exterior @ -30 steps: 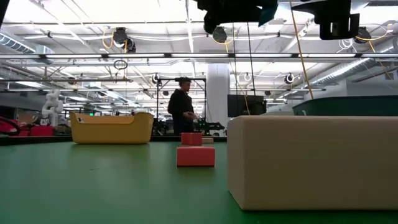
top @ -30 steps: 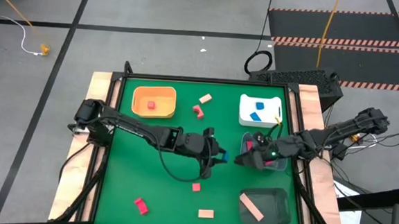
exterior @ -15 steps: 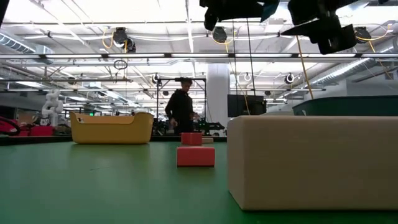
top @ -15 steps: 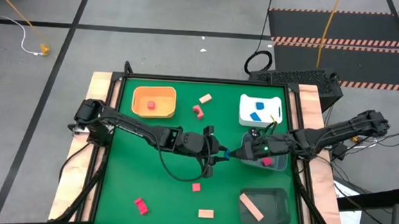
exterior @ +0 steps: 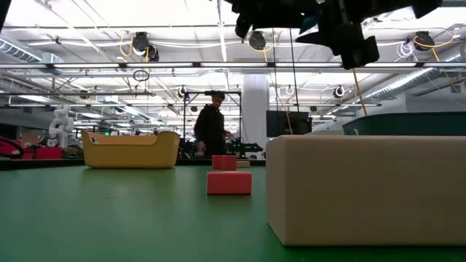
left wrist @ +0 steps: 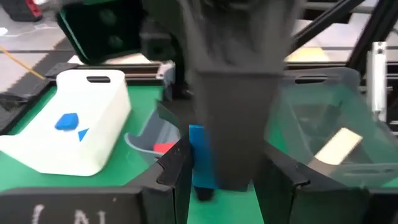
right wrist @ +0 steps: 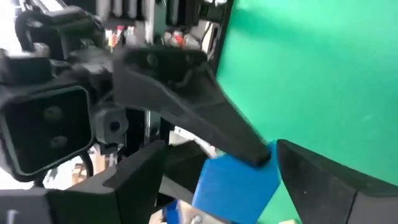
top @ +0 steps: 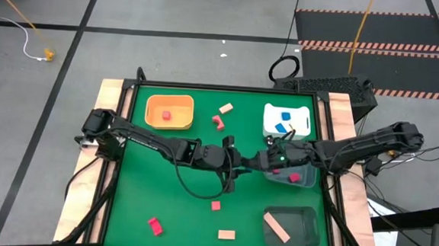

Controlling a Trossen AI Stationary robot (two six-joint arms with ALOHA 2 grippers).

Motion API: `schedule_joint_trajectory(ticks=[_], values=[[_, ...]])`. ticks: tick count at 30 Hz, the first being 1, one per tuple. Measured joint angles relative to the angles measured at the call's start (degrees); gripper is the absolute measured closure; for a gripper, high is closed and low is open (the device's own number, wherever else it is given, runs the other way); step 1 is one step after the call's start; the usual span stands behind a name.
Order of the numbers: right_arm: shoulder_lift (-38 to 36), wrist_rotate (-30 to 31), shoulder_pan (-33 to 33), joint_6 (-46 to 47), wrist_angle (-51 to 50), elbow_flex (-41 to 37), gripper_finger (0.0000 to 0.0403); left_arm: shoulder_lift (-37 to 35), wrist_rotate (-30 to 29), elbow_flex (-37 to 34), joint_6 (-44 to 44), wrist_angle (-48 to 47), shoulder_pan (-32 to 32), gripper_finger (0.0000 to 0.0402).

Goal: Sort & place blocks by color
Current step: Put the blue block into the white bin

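Since a second ago, the right gripper [top: 265, 162] had slid in from the clear tray [top: 302, 178] toward the table's middle until it met the left gripper [top: 240, 167]. So the blue block [right wrist: 235, 182] sat between both sets of fingers above the green mat [top: 169, 204], looking like a handoff. Left jaws were clamped on it. Right jaws straddled it, but they hadn't closed yet. My guess was it's bound for the white tray [top: 287, 121], where other blue pieces [left wrist: 68, 121] already sat.
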Motion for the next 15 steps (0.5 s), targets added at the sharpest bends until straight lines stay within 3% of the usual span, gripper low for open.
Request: schedule_joint_trajectory(ticks=[6, 15], values=[[2.7, -1.7, 0.0, 0.8, 2.6, 0.0, 0.0147, 0.0, -2.0, 0.0, 1.6, -0.4, 0.0, 0.0273], [3.2, -2.6, -0.7, 1.3, 2.2, 0.0, 0.0277, 0.0, -2.6, 0.1, 1.0, -3.1, -0.5, 0.0273]])
